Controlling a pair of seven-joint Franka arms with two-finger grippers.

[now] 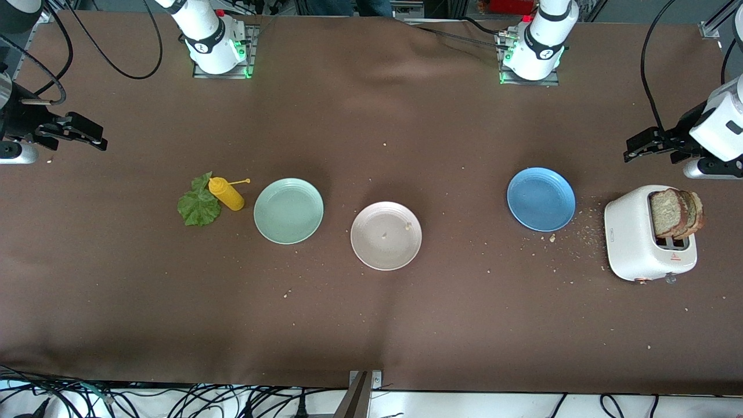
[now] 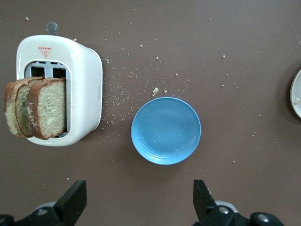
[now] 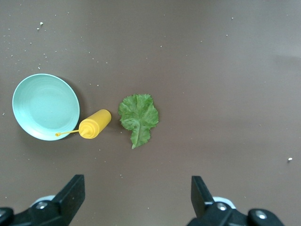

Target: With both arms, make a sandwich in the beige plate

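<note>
i am looking across the table from the right arm's end: the right gripper (image 1: 87, 134) is hanging high over bare cloth with its jaws wide apart and holding nothing. the lettuce leaf (image 1: 199, 203) is lying flat, close to the yellow mustard bottle (image 1: 227, 194), which is standing upright just beside the green plate (image 1: 288, 210). the beige plate (image 1: 386, 235) is sitting mid-table, bare but for a couple of crumbs, so no sandwich is existing yet. then comes the blue plate (image 1: 541, 198), then the white toaster (image 1: 649, 241) with two bread slices (image 1: 675, 213) standing up out of it. the left gripper (image 1: 647, 146) is waiting open and empty above the cloth near the toaster.

i am judging the first step to be bread. i would be lowering the left gripper straight over a slice, pinching its flat faces gently near the top crust, and lifting vertically so the toaster is not tipping.

the left wrist view is showing the slices leaning out over the toaster's edge and its two slots. the right wrist view is showing the leaf's central rib and the bottle's thin nozzle pointing at the green plate.
</note>
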